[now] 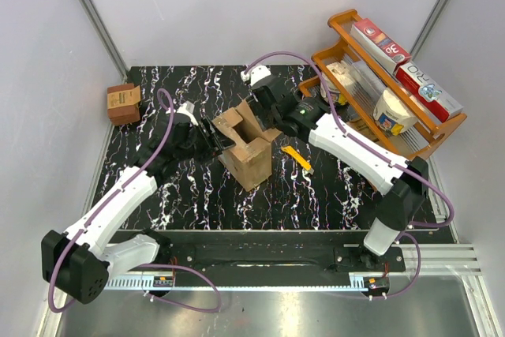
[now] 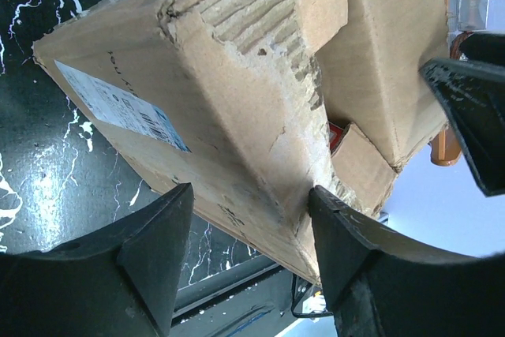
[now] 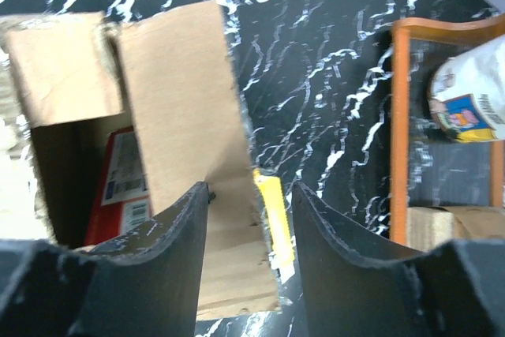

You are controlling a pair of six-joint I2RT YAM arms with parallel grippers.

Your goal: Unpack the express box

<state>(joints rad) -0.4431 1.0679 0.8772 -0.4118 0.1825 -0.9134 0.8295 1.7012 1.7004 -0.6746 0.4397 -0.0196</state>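
The express box (image 1: 251,159) stands in the middle of the black marble table with its flaps open. In the left wrist view the box (image 2: 237,100) fills the frame, its white label (image 2: 118,104) on one side. My left gripper (image 1: 215,138) is open at the box's left side; an upper edge of the box lies between its fingers (image 2: 248,226), touching the right finger only. My right gripper (image 1: 264,112) hovers open over the far flap (image 3: 181,100), with the flap's edge between its fingers (image 3: 251,226). A red printed package (image 3: 118,179) shows inside the box.
A yellow box cutter (image 1: 297,157) lies on the table right of the box. A small darker brown box (image 1: 124,102) sits at the far left. An orange rack (image 1: 359,120) with cartons and a tub stands at the back right.
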